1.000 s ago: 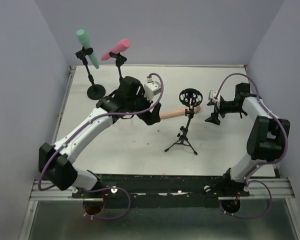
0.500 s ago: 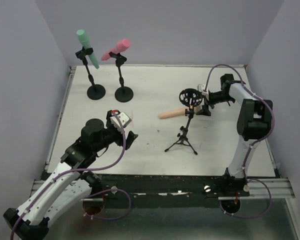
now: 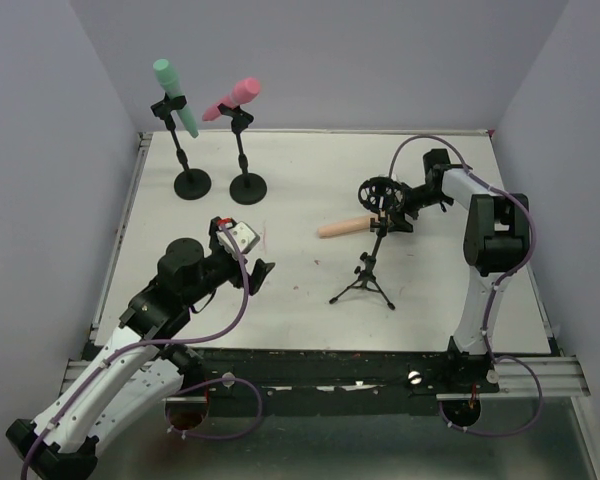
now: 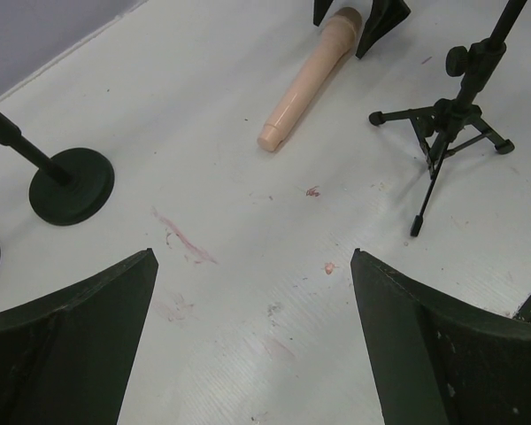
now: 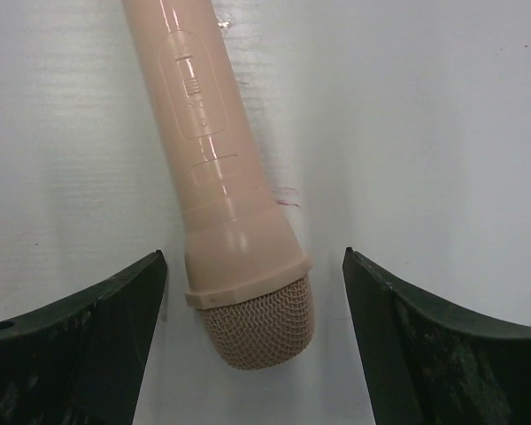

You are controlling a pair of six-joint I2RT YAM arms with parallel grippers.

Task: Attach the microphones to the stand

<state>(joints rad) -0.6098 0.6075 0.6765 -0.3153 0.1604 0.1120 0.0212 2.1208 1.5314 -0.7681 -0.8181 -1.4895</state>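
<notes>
The peach-tan microphone (image 3: 344, 228) lies flat on the table; it also shows in the left wrist view (image 4: 306, 81) and in the right wrist view (image 5: 219, 177). My right gripper (image 3: 400, 214) is open, low over the microphone's meshed head, one jaw on each side and not touching it. A black tripod stand (image 3: 371, 262) with an empty ring clip (image 3: 380, 194) stands just in front. The teal-green microphone (image 3: 174, 96) and the pink microphone (image 3: 232, 99) sit clipped in two round-based stands at the back left. My left gripper (image 3: 258, 274) is open and empty, high over the table's front left.
The two round stand bases (image 3: 192, 183) (image 3: 248, 188) sit at the back left; one shows in the left wrist view (image 4: 71, 184). The tripod's legs (image 4: 442, 133) spread near the table's middle. Grey walls close in the table's sides and back.
My left arm pulled back from the peach-tan microphone to the front left. My right gripper moved left, down over the microphone's head.
</notes>
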